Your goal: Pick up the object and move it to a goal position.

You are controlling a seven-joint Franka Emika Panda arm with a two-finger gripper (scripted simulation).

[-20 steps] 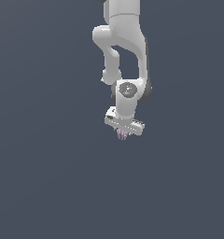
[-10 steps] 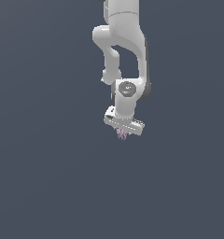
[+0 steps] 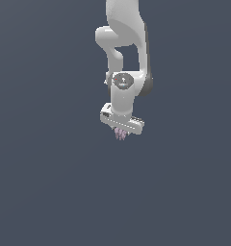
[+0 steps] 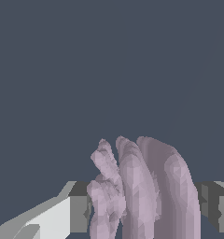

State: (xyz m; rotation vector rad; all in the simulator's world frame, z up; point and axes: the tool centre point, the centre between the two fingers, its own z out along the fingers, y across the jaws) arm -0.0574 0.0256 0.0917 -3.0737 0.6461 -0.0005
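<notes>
The object point(image 3: 120, 134) is pinched in the end effector point(image 3: 121, 132) beneath the downward-hanging arm point(image 3: 123, 53).

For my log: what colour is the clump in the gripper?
Pale purple-pink, the clump shows best in the wrist view, held in the gripper.

1. The white arm point(image 3: 123, 43) comes down from the top edge of the exterior view, bends at an elbow, and ends in a wrist point(image 3: 122, 81) pointing downward; a round joint cap faces the camera.
2. The tool point(image 3: 120, 132) hangs below the wrist, its flat hand body tilted, lower toward the exterior view's right.
3. In the wrist view the fingers point(image 4: 79, 212) sit on either side of the object point(image 4: 142, 191), pressed against it; the tool is closed on the object, held off any surface.
</notes>
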